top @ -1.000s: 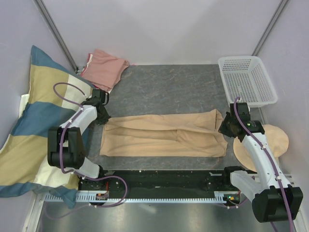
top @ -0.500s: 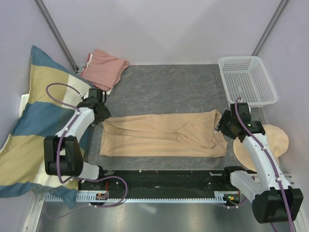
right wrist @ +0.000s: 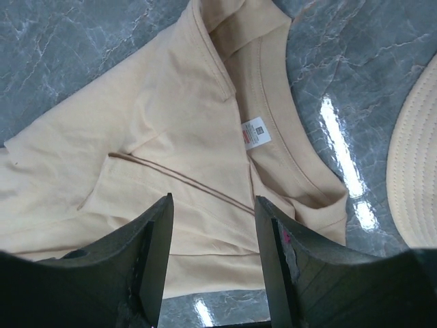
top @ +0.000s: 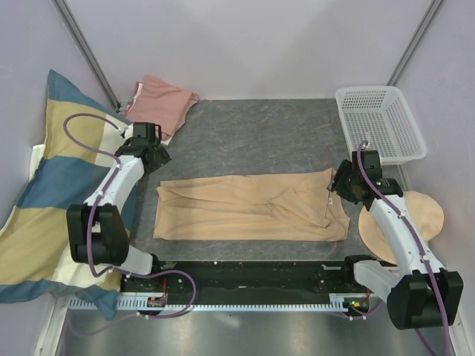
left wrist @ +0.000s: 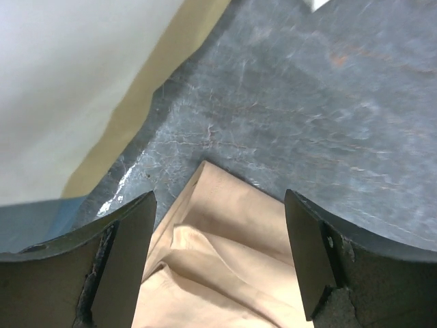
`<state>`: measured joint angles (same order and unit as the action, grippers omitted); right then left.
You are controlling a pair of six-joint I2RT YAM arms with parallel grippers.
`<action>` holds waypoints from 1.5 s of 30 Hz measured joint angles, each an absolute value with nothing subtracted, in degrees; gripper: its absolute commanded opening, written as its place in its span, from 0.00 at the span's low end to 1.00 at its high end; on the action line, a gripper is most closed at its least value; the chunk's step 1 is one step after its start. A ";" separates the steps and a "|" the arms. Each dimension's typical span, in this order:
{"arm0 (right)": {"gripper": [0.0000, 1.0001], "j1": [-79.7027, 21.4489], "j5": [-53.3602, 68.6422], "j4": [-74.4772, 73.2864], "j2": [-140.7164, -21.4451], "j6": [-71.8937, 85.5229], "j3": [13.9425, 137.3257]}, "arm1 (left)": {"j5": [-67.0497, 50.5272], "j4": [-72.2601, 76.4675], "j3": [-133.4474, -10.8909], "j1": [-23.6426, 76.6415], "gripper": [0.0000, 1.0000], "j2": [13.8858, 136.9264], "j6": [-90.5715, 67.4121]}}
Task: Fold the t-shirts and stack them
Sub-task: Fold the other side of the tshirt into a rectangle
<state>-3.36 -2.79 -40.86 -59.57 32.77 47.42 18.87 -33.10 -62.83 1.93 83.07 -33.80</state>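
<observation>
A tan t-shirt (top: 252, 206) lies folded into a long band across the middle of the dark table. Its white neck label (right wrist: 257, 132) shows in the right wrist view. A salmon-pink t-shirt (top: 159, 104) lies crumpled at the back left corner. My left gripper (top: 152, 157) hovers open just off the tan shirt's left end, and a corner of that shirt (left wrist: 225, 232) shows between its jaws with nothing gripped. My right gripper (top: 343, 183) stands open over the shirt's neck end, holding nothing.
A striped blue, yellow and cream pillow (top: 52, 193) leans along the left side. A white mesh basket (top: 378, 122) sits at the back right. A round beige hat-like dome (top: 415, 215) lies right of the tan shirt, its rim (right wrist: 413, 157) in the right wrist view.
Both grippers opened and let go of the tan shirt's ends, then drew back: the left up and toward the back, the right slightly, at the same height. The shirt's upper layer settled flat.
</observation>
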 measured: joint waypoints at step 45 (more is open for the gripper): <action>0.60 -3.90 1.80 -34.13 -64.49 31.27 46.26 | 11.31 -30.85 -43.00 2.48 0.79 73.82 -36.42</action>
<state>-3.90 1.80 -34.13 -64.49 31.27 46.26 11.31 -30.85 -43.00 2.48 73.82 -36.42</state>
